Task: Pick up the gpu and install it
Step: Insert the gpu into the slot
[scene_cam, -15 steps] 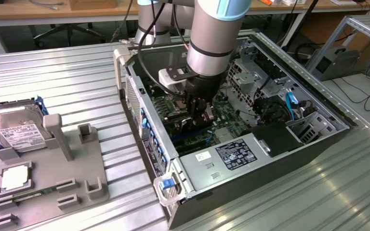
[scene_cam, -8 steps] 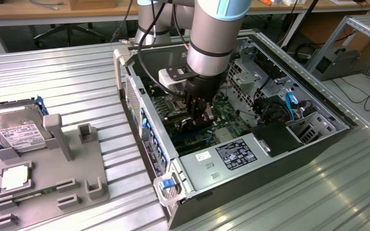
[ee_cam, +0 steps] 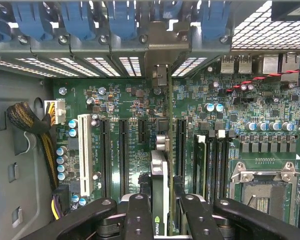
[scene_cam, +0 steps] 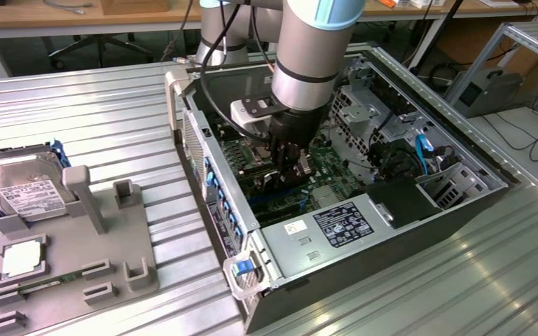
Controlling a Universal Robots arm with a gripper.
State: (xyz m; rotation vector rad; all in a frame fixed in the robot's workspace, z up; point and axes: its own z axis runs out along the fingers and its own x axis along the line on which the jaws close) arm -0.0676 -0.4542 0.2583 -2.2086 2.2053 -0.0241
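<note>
The gpu (ee_cam: 159, 170) shows edge-on in the wrist view, standing upright over the green motherboard (ee_cam: 130, 105) between two long black expansion slots (ee_cam: 123, 155). Its silvery bracket end (ee_cam: 162, 75) reaches the case's rear slot wall. My gripper (ee_cam: 162, 205) is shut on the card, one black finger (ee_cam: 139, 212) on each side. In the exterior view the gripper (scene_cam: 288, 157) hangs deep inside the open computer case (scene_cam: 456, 140) with the gpu (scene_cam: 295, 175) below it. Whether the card's edge sits in a slot I cannot tell.
A silver hard drive (scene_cam: 26, 189) and a small square chip (scene_cam: 22, 257) rest on a grey fixture (scene_cam: 110, 252) at the exterior view's left. Inside the case are the power supply (scene_cam: 344, 227), blue latches (ee_cam: 115, 20), a CPU socket (ee_cam: 262, 185) and cable bundles (ee_cam: 35, 130).
</note>
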